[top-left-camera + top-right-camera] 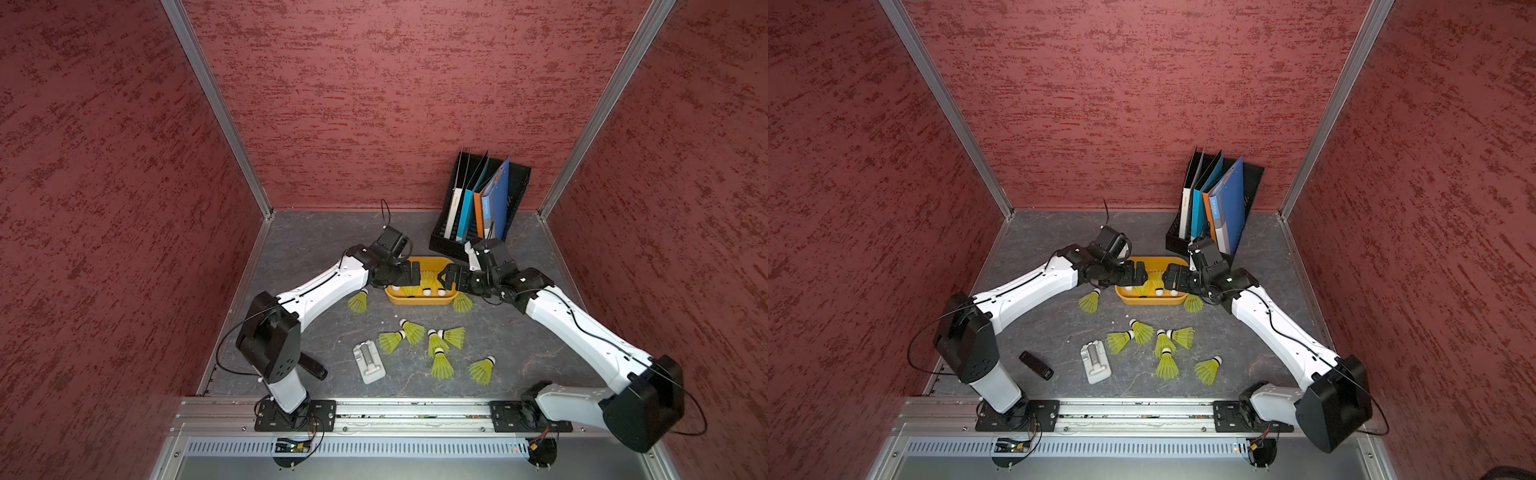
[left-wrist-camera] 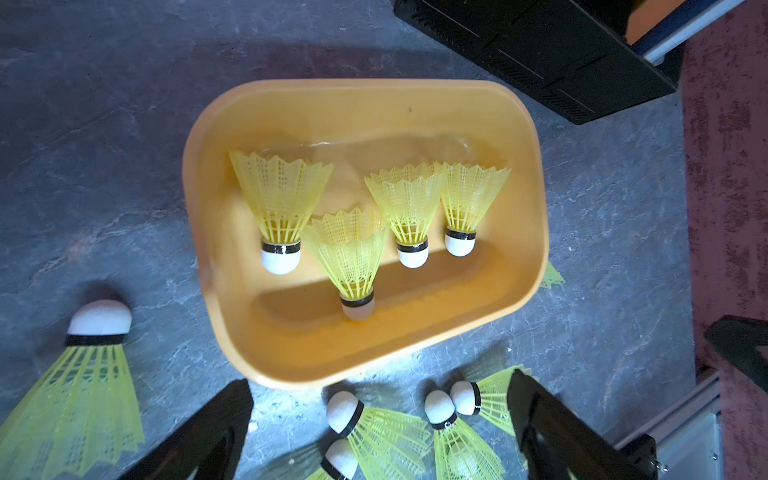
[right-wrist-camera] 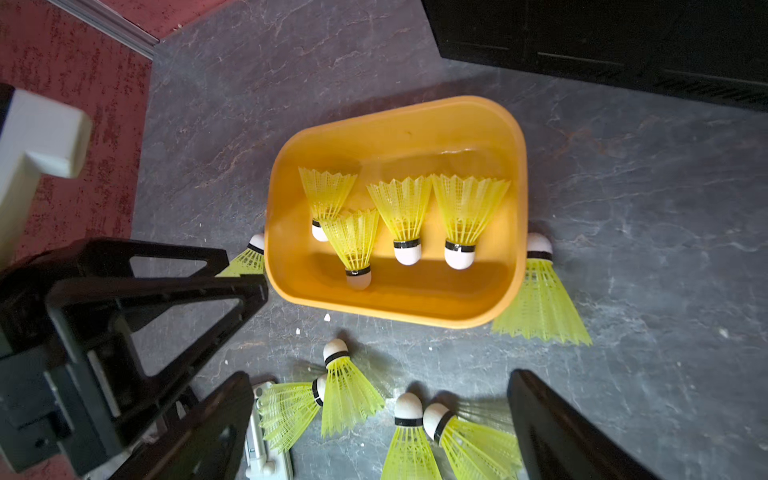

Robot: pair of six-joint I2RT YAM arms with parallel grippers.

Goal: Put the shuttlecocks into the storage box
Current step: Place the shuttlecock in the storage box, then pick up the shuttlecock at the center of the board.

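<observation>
The orange-yellow storage box (image 1: 415,300) (image 1: 1148,300) sits mid-table and holds several neon yellow-green shuttlecocks (image 2: 280,199) (image 3: 401,208), white tips toward its front wall. One of these shuttlecocks (image 2: 351,253) partly overlaps its neighbours, slightly blurred. My left gripper (image 1: 409,274) (image 2: 380,386) hovers over the box's left end, open and empty. Over the right end my right gripper (image 1: 446,280) (image 3: 380,380) hangs open, nothing between its fingers. Several loose shuttlecocks (image 1: 441,365) lie on the table in front. One (image 1: 358,301) lies at the box's left and another (image 1: 462,302) at its right front corner.
A black file rack with folders (image 1: 482,203) leans at the back right, just behind the box. A pale grey stapler-like item (image 1: 369,361) and a small black device (image 1: 313,365) lie front left. Red walls enclose three sides, and a metal rail (image 1: 415,409) runs along the front.
</observation>
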